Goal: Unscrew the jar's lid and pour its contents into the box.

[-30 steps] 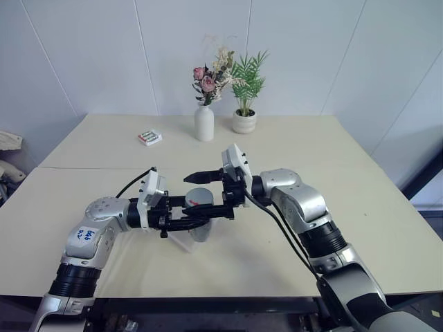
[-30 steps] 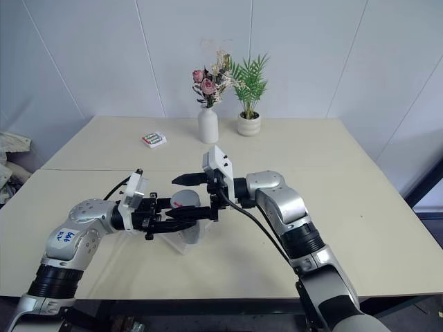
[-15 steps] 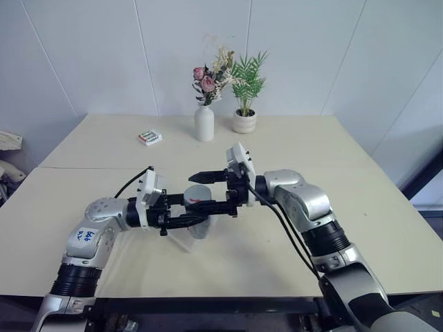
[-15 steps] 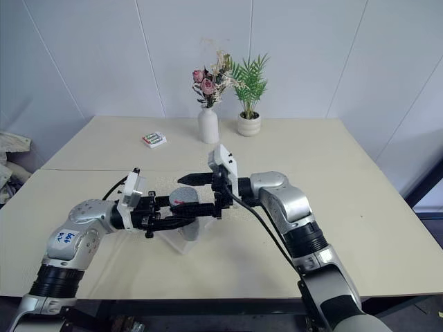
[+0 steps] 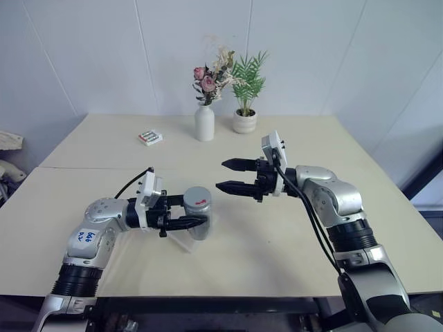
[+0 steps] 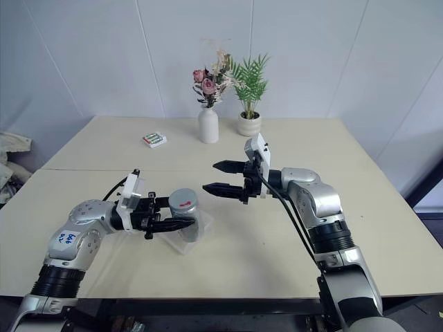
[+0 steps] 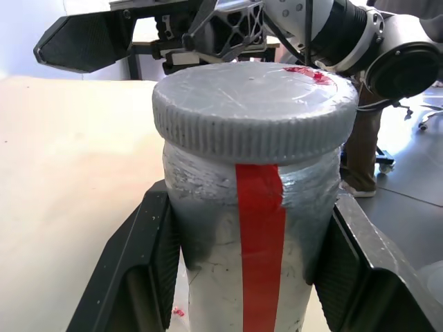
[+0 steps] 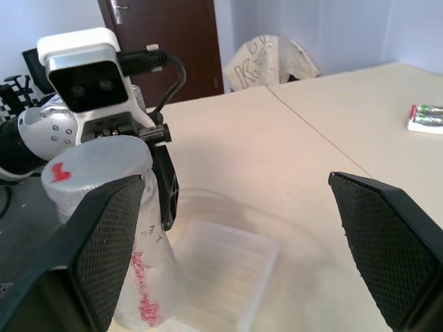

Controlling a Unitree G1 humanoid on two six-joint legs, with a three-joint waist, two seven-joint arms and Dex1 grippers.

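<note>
Our left gripper (image 5: pixel 185 221) holds the jar (image 5: pixel 199 211) upright above the box (image 8: pixel 225 273) on the bench (image 5: pixel 291 242), jaws pinching its body below the lid (image 7: pixel 255 111). It looks light, stiff and smooth; we would grasp the ribbed lid rim. Beside it, our right gripper (image 5: pixel 230 176) hangs apart, jaws spread.

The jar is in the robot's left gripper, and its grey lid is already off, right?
Not quite. The left gripper does hold the jar, but the grey lid is still on top of it. The left wrist view shows it sitting on the jar's mouth.
</note>
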